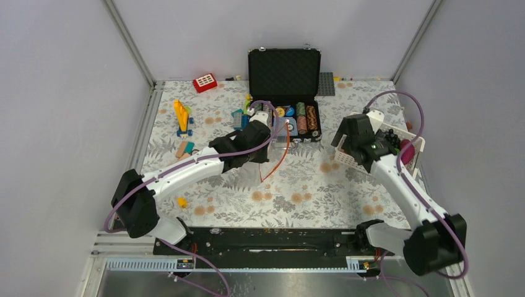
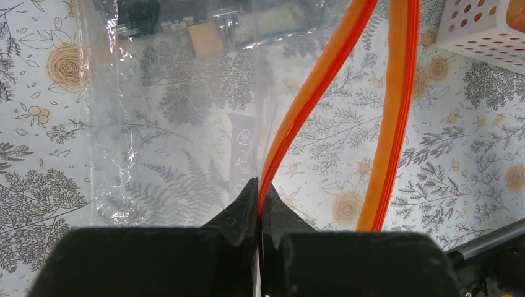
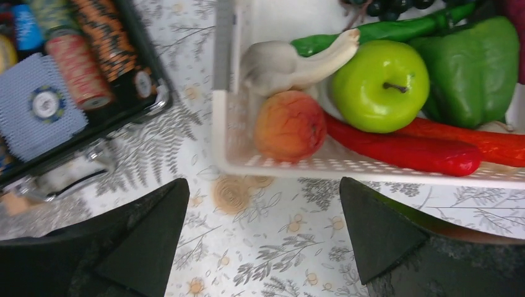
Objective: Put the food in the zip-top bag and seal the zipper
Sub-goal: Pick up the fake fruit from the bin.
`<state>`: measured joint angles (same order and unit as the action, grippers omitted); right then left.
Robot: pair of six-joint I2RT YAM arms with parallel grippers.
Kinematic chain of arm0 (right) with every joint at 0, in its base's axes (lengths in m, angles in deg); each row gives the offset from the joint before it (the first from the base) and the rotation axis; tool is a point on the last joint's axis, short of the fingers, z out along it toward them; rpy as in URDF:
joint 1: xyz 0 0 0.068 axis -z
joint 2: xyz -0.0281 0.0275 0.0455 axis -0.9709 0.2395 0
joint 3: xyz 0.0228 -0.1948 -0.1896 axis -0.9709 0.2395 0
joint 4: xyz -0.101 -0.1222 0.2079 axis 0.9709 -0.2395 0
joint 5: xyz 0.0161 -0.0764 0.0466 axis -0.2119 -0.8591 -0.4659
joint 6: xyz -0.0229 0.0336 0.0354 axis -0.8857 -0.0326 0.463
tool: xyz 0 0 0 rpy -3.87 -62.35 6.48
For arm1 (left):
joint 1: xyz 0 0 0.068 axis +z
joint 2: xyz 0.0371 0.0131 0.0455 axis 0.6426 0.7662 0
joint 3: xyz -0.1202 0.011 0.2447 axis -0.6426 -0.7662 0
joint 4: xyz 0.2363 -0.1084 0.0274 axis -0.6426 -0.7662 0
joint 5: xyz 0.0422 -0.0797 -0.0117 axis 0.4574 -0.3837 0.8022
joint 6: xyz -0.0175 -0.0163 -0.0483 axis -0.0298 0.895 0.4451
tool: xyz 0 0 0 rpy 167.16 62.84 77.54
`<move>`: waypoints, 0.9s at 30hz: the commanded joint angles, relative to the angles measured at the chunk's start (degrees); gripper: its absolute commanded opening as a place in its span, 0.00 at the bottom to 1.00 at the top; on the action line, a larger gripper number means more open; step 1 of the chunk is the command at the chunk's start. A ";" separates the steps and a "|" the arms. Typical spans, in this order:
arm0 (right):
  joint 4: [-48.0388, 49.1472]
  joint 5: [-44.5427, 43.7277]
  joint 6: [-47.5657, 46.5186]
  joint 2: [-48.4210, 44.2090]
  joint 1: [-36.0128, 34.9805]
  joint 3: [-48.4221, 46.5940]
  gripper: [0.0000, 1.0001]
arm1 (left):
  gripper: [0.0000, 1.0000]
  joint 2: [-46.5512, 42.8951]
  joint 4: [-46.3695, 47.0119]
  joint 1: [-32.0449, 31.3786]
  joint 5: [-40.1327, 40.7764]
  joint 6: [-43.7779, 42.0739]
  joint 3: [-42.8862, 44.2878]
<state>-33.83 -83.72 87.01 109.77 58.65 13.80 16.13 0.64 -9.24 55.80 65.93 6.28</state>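
The zip-top bag (image 2: 173, 124) is seen well to the left of the white basket (image 3: 371, 166), its zipper (image 2: 309, 105) pinched by the clenched left gripper (image 2: 259, 204). The food (image 3: 379, 86) is kept inside the basket, and the right gripper (image 3: 263, 229) is spread wide just before its wall.

Left fingers (image 2: 238, 213) pinched together (arm stretched forward), right fingers (image 3: 142, 241) spread wide
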 commanded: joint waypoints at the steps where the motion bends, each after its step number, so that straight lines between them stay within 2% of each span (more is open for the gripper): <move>1: -7.79 -2.45 0.65 7.83 3.85 -8.17 1.00 | 0.00 -0.83 2.86 0.13 -1.74 0.54 1.46; 7: -7.80 0.60 0.17 16.72 9.10 -12.98 0.98 | 0.00 -1.74 1.85 0.17 -1.37 0.23 1.60; 11: -5.89 3.81 0.94 20.31 11.69 -12.38 0.97 | 0.00 -2.61 2.22 0.15 0.05 0.06 0.71; 16: -0.78 12.10 -0.11 23.42 13.56 -10.85 0.91 | 0.00 -3.30 3.06 0.11 -0.09 -0.08 -0.11; 27: 0.36 13.96 2.61 28.21 15.42 -8.49 0.87 | 0.00 -3.60 3.37 0.19 -0.42 0.06 -0.15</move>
<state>-34.29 -71.22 87.81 136.79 73.25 4.20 14.92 0.79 -9.24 55.21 65.93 6.20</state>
